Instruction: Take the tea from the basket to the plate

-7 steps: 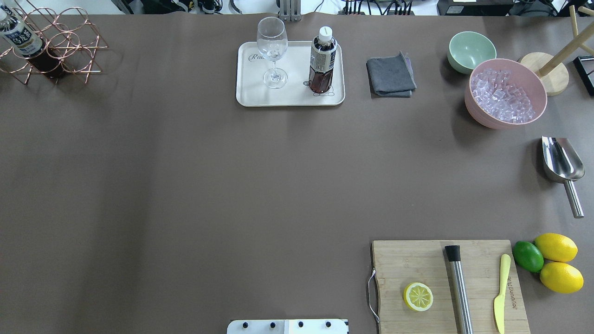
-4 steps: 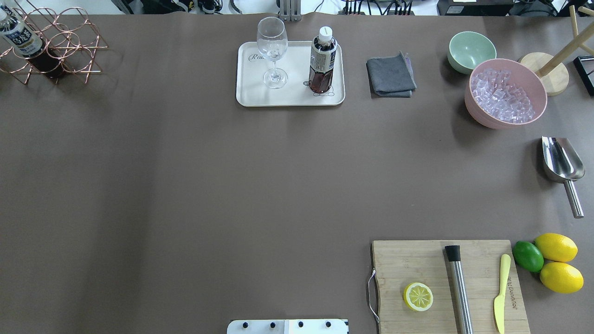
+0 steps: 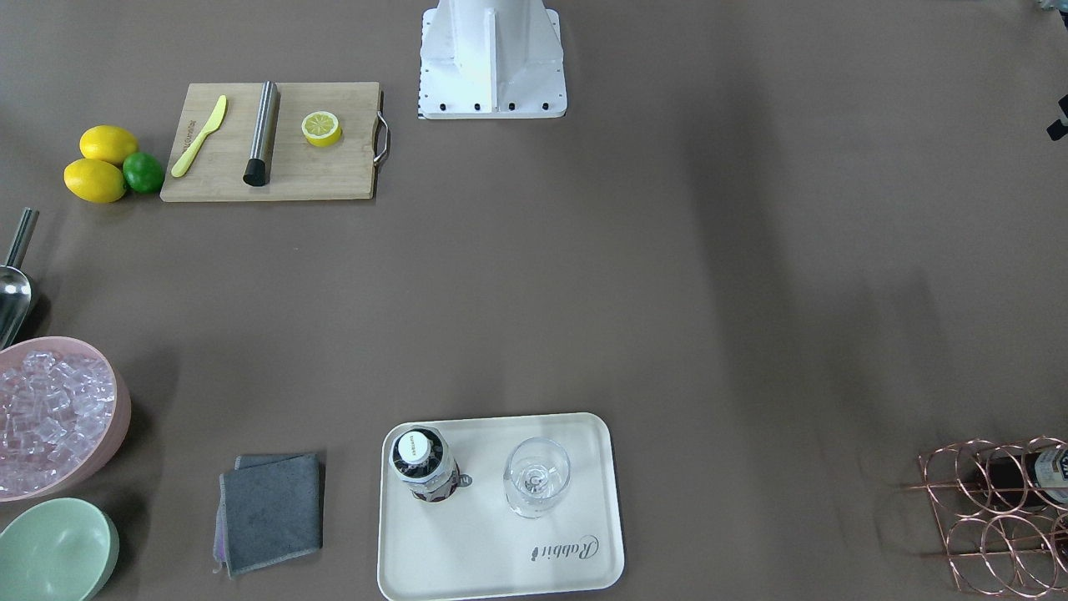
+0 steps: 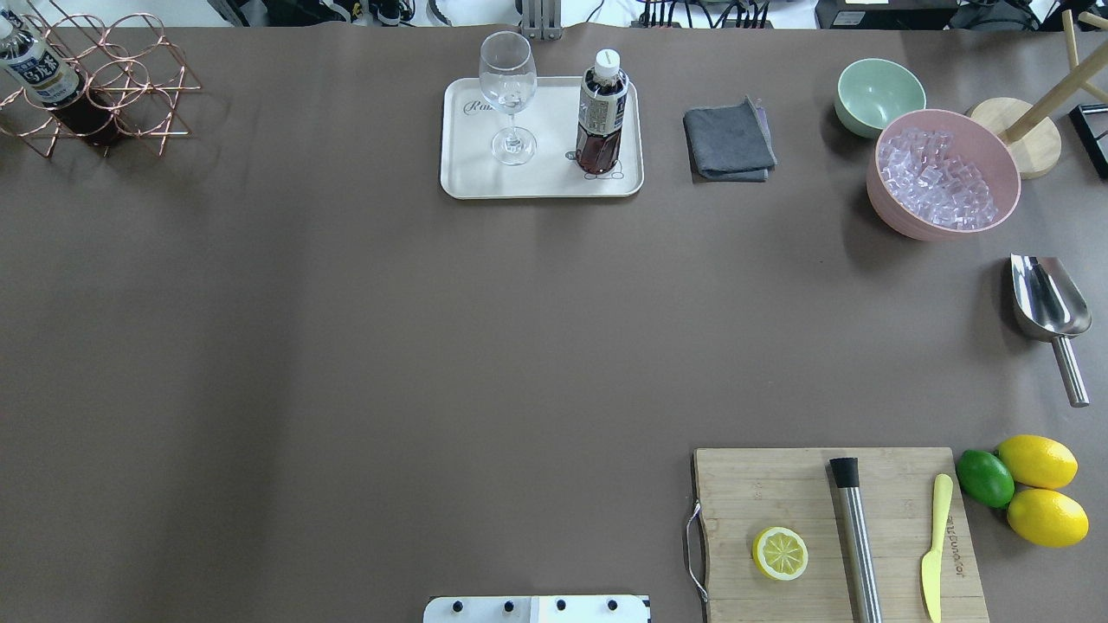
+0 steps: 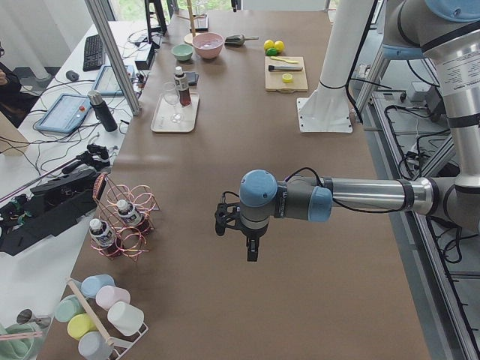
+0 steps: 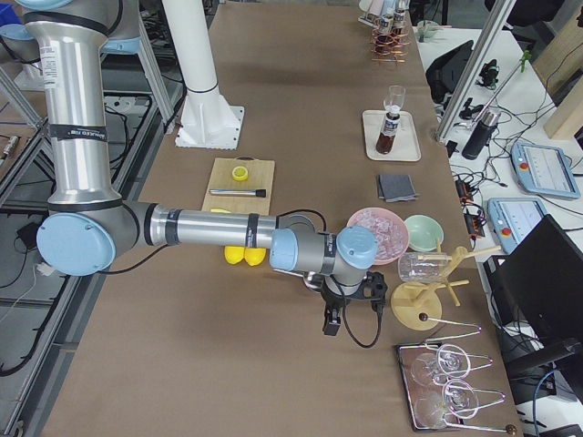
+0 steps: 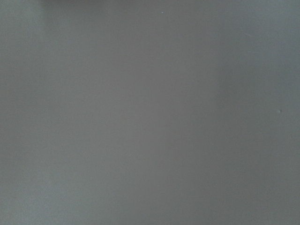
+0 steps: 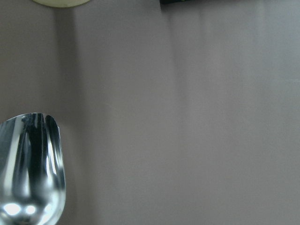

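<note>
One tea bottle (image 4: 602, 112) stands upright on the cream plate (image 4: 472, 177), next to a clear stemmed glass (image 4: 509, 95). It also shows in the front view (image 3: 423, 457). The copper wire basket (image 4: 130, 78) is at the far left corner and holds another tea bottle (image 4: 39, 73); the exterior left view shows two bottles (image 5: 129, 214) in it. My left gripper (image 5: 253, 253) hangs over bare table, apart from the basket (image 5: 124, 221). My right gripper (image 6: 330, 323) hangs near the pink bowl (image 6: 375, 228). I cannot tell whether either is open or shut.
A pink bowl of ice (image 4: 943, 173), green bowl (image 4: 879, 95), grey cloth (image 4: 729, 143) and wooden stand (image 4: 1026, 130) are at the far right. A metal scoop (image 4: 1047, 303) lies at the right edge. The cutting board (image 4: 779, 484) with lemon half, muddler and knife is near right.
</note>
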